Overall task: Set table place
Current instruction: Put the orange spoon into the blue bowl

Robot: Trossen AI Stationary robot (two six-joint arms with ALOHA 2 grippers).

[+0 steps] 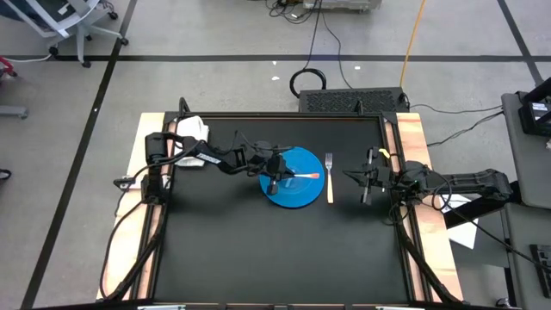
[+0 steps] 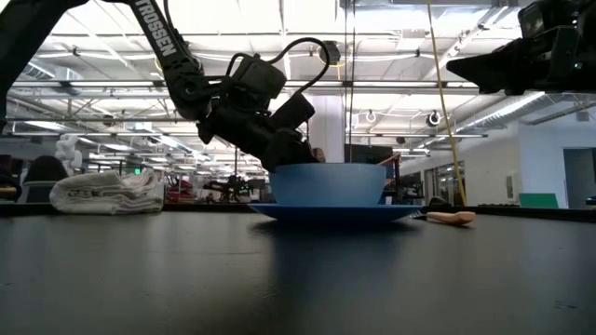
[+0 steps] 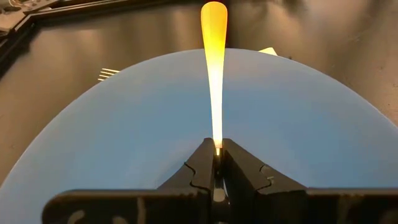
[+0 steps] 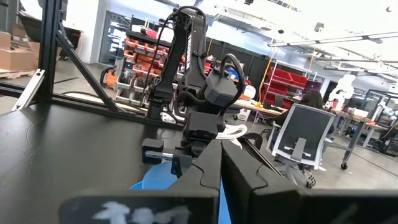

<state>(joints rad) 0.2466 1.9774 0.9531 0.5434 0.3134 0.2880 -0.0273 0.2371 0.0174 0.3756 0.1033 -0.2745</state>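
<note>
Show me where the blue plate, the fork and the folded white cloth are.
blue plate (image 1: 303,191), high view, bare rim.
fork (image 1: 330,176), high view, middle of handle.
white cloth (image 2: 107,192), low view, middle of bundle.

I see the surface (image 1: 224,250), a large square matte black top, lying flat, with light wooden strips (image 1: 415,146) along its left and right sides and a thin black frame.

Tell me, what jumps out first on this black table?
The bright blue plate at the middle of the table, with a blue bowl on it. The left tool is over the plate, shut on an orange-handled utensil whose handle points toward the fork lying just beside the plate. The right tool waits near the table's right edge, and a white cloth lies at the far left corner.
</note>
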